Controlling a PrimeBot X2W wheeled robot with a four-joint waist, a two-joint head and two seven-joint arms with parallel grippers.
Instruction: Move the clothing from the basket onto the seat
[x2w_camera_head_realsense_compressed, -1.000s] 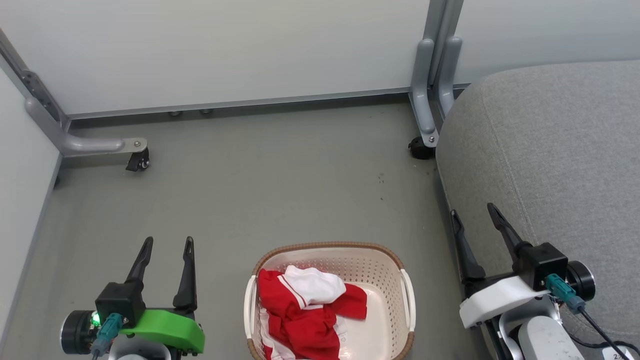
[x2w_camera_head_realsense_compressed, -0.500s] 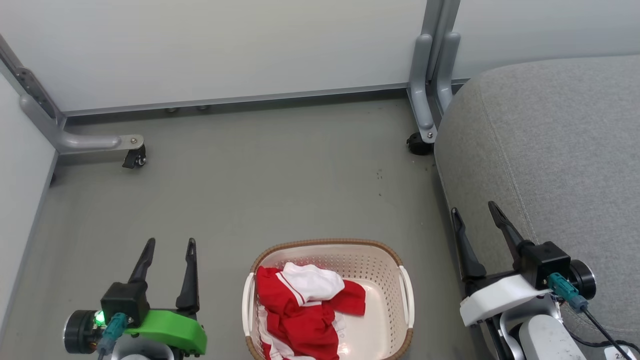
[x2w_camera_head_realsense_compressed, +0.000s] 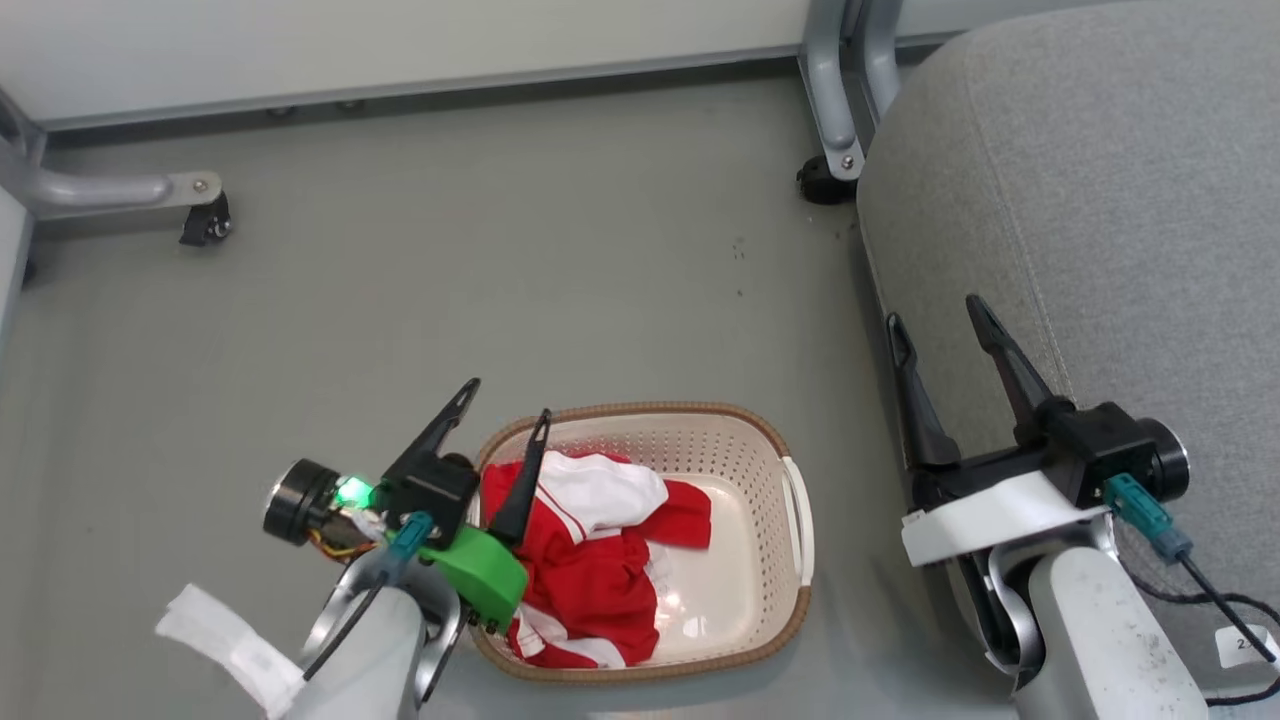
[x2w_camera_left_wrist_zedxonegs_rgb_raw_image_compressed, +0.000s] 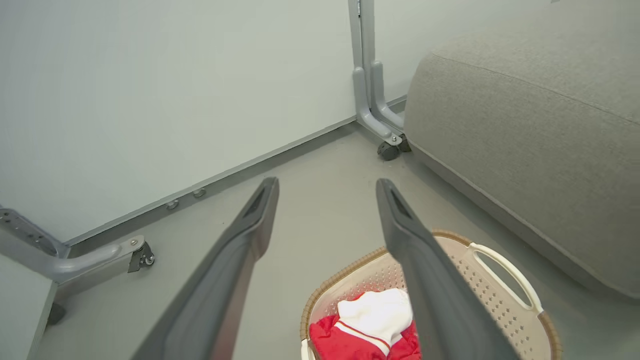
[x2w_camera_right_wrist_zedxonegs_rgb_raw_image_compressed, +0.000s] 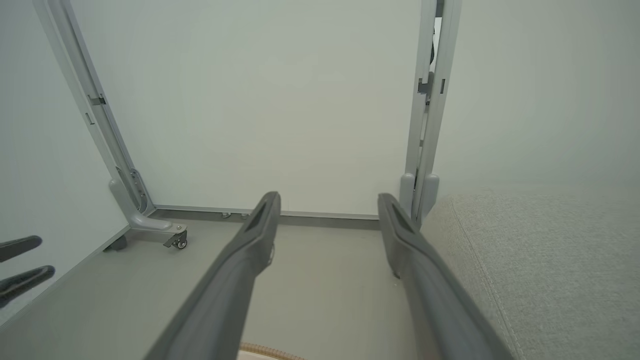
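Observation:
Red and white clothing (x2w_camera_head_realsense_compressed: 590, 560) lies bunched in the left half of the cream basket (x2w_camera_head_realsense_compressed: 740, 440) on the floor; the clothing (x2w_camera_left_wrist_zedxonegs_rgb_raw_image_compressed: 370, 325) and the basket (x2w_camera_left_wrist_zedxonegs_rgb_raw_image_compressed: 500, 300) also appear low in the left wrist view. My left gripper (x2w_camera_head_realsense_compressed: 508, 398) hangs open above the basket's left rim, fingers pointing up and right, nothing between them. The grey seat (x2w_camera_head_realsense_compressed: 1100, 200) fills the right side. My right gripper (x2w_camera_head_realsense_compressed: 935, 312) stands open and empty over the seat's left edge; the seat (x2w_camera_right_wrist_zedxonegs_rgb_raw_image_compressed: 540, 260) lies at its right.
Grey frame legs on castors stand on the floor at the far left (x2w_camera_head_realsense_compressed: 205, 215) and beside the seat's far corner (x2w_camera_head_realsense_compressed: 825, 180). White wall panels close off the back. Open floor lies between the basket and the wall.
The head camera has tilted down, shifting the whole picture. My left gripper has swung right and down, from beside the basket to above its left rim. The right gripper keeps its pose.

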